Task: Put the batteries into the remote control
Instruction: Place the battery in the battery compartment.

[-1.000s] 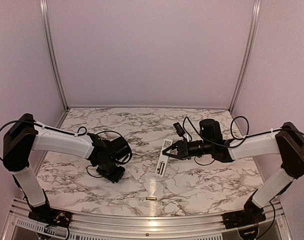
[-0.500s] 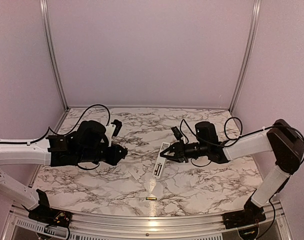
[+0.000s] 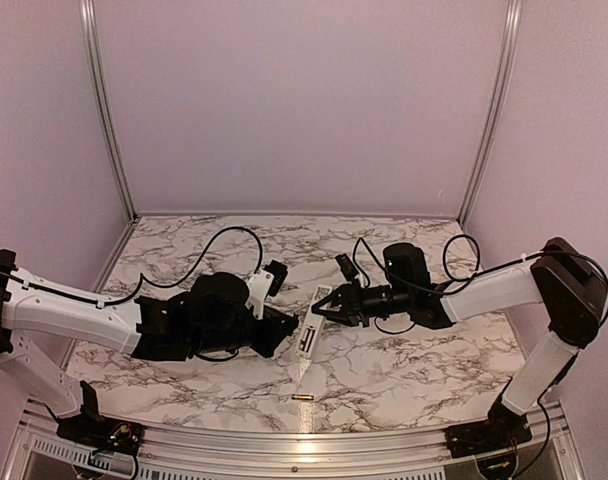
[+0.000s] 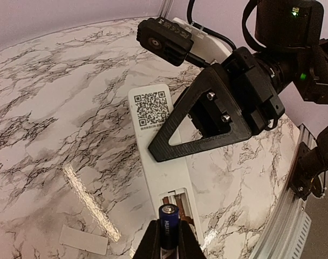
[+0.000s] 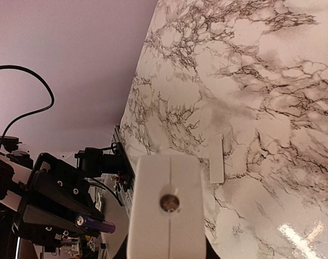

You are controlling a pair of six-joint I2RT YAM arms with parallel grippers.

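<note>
Marble table (image 3: 404,370), golden battery (image 3: 303,397) only from above, left tool (image 4: 168,240) gripping dark battery (image 4: 168,222)

The table (image 3: 404,370) is showing white marble with dark grey veining, and the walls (image 3: 304,100) are showing pale lilac. The remote control (image 4: 166,175) is showing plain white and carrying a black-and-white square code label (image 4: 153,108); the gold battery (image 3: 303,397) is gleaming yellow, while the dark battery (image 4: 168,222) is showing blackish blue with pale lettering. The left arm (image 3: 74,310) and right arm (image 3: 494,290) are wearing white shells with black joints, the left gripper (image 4: 168,240) and right gripper (image 3: 322,310) showing matt black.
</note>
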